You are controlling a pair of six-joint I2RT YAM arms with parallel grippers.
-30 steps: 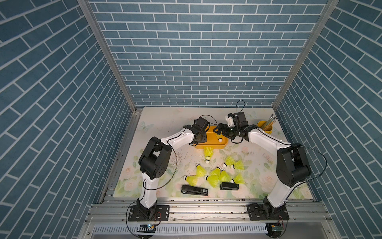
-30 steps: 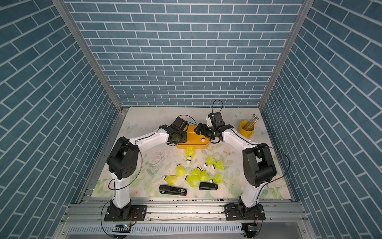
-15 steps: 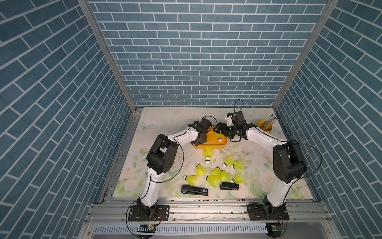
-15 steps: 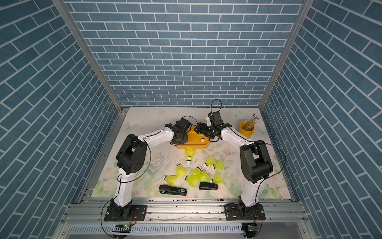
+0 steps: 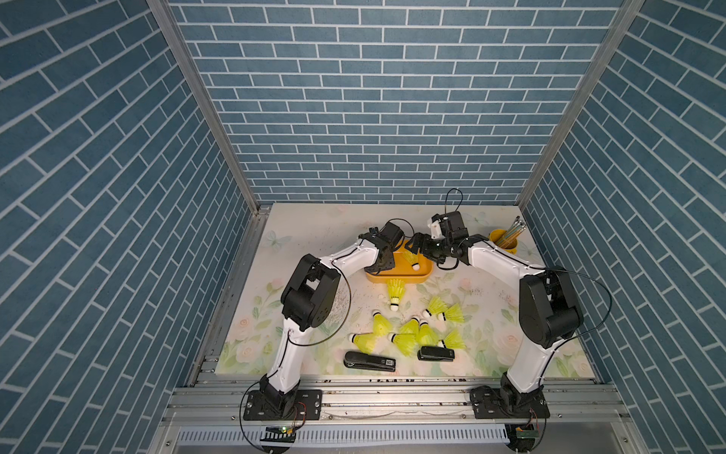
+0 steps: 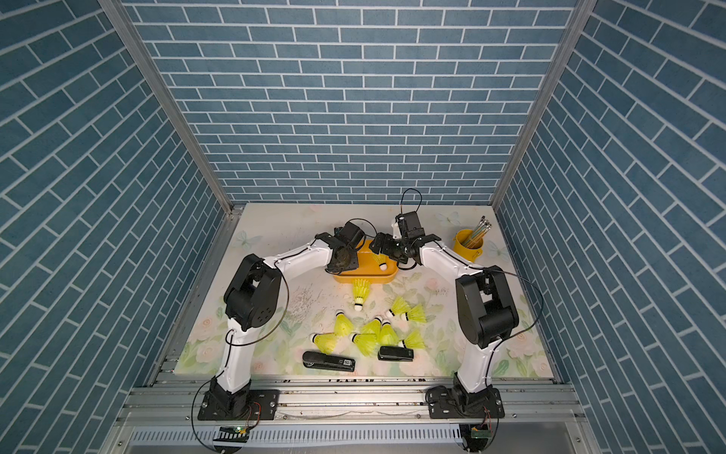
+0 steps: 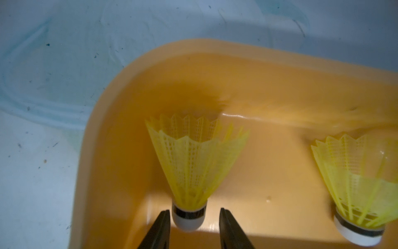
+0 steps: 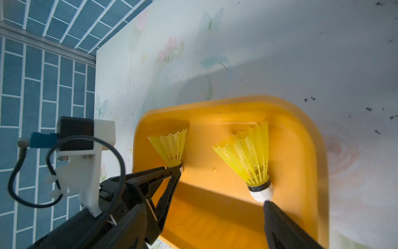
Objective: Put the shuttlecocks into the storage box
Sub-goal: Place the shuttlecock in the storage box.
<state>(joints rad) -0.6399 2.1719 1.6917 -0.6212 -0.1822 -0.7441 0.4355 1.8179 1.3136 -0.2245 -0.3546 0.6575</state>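
Already two shuttlecocks [image 8: 247, 155] lie in the storage box [image 5: 396, 280] near the back edge of the table [image 5: 314, 236]; others [image 5: 408, 336] litter its front. The left gripper [image 7: 194, 210] stands barely parted astride one cork [image 7: 189, 223]; the right gripper [image 5: 421, 251] gapes empty. Likely featherlight, skirts [image 7: 193, 155] crushable: pinch the cork.

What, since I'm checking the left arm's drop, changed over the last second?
The left gripper opened, letting go of the shuttlecock, now free inside the storage box; its arm also swung slightly toward the box. The second shuttlecock in the box shifted slightly. Unchanged: the loose shuttlecocks and both staplers on the table.
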